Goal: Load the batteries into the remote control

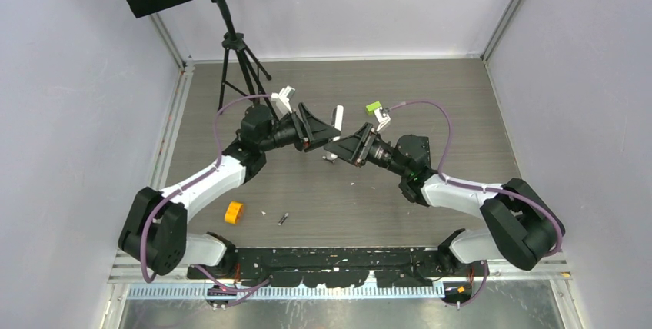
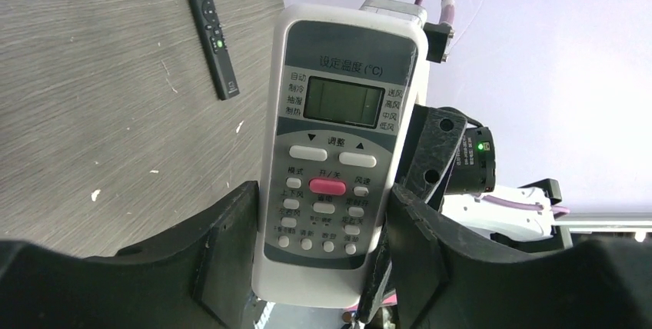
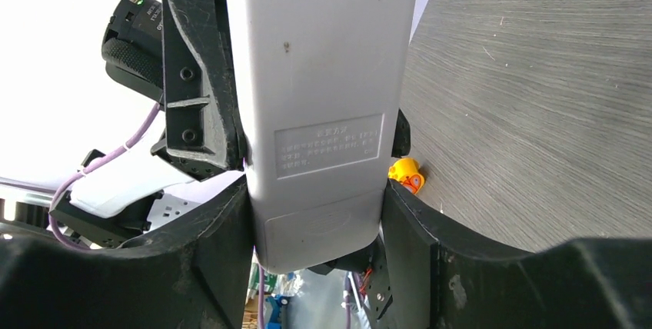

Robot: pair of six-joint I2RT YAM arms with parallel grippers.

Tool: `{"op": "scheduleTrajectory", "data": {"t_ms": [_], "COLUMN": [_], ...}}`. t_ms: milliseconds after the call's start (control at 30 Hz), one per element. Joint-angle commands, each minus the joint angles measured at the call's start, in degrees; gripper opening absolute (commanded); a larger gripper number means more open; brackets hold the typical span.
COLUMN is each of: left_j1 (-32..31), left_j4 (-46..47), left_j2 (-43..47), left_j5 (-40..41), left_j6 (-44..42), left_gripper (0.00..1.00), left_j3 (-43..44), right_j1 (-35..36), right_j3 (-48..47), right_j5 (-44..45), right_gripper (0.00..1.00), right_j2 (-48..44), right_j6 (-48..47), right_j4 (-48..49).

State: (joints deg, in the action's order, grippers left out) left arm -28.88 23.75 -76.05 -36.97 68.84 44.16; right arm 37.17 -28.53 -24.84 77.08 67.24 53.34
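Note:
A white air-conditioner remote (image 1: 337,123) hangs above the table's middle, held between both grippers. My left gripper (image 2: 323,217) is shut on its lower end, with the button face and screen (image 2: 342,102) towards that camera. My right gripper (image 3: 317,210) is shut on the same end from the other side, where the grey back and the closed battery cover (image 3: 323,225) show. In the top view the left gripper (image 1: 321,129) and the right gripper (image 1: 342,147) meet nose to nose. One dark slim battery (image 1: 283,219) lies on the table near the front. Other batteries are not clearly visible.
A chunky orange block (image 1: 234,212) lies front left and also shows in the right wrist view (image 3: 405,174). A lime-green block (image 1: 374,107) lies behind the right gripper. A slim black remote (image 2: 211,37) lies flat on the table. A black tripod stand (image 1: 234,52) stands at the back left.

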Motion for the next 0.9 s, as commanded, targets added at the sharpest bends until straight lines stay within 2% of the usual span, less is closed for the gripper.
{"op": "scheduleTrajectory", "data": {"t_ms": [0,67,133,200,300,433,500,733,867], "left_j1": [-0.74,-0.74,-0.74,-0.74,-0.74,-0.74,-0.72,-0.74,-0.74], "left_j4": [4.06,-3.69,-15.89,-22.8,-28.07,-33.67,-34.07,-33.73,-32.87], "left_j2": [2.27,4.14,5.63,6.7,6.62,4.89,4.49,3.97,1.91], "left_j5": [-1.58,0.99,6.21,10.92,14.49,18.59,18.83,16.42,11.99], "left_j6": [-1.95,-7.47,-15.32,-20.43,-23.55,-24.2,-24.0,-22.78,-21.34], "left_gripper": [0.61,0.75,0.84,0.87,0.88,0.85,0.79,0.57,0.53], "left_j3": [1.47,2.46,4.82,6.38,7.51,8.77,8.55,7.21,7.62], "right_j1": [0.96,1.88,4.25,7.8,12.02,14.78,16.15,18.19,18.84], "right_j3": [-2.88,-4.36,-8.06,-12.03,-15.39,-17.7,-18.69,-20.85,-20.53], "right_j5": [-2.41,-0.99,3.38,9.78,17.85,24.38,28.13,34.6,35.26], "right_gripper": [0.23,0.21,0.2,0.19,0.19,0.18,0.18,0.18,0.19], "right_j2": [0.08,-1.49,-4.08,-5.28,-4.77,-3.14,-2.31,-0.35,-0.02], "right_j6": [-1.3,-7.77,-17.92,-28.83,-35.02,-38.58,-40.21,-43.81,-45.28], "right_j4": [0.51,-7.71,-21.7,-36.67,-45.09,-48.38,-49.54,-51.94,-50.96]}}
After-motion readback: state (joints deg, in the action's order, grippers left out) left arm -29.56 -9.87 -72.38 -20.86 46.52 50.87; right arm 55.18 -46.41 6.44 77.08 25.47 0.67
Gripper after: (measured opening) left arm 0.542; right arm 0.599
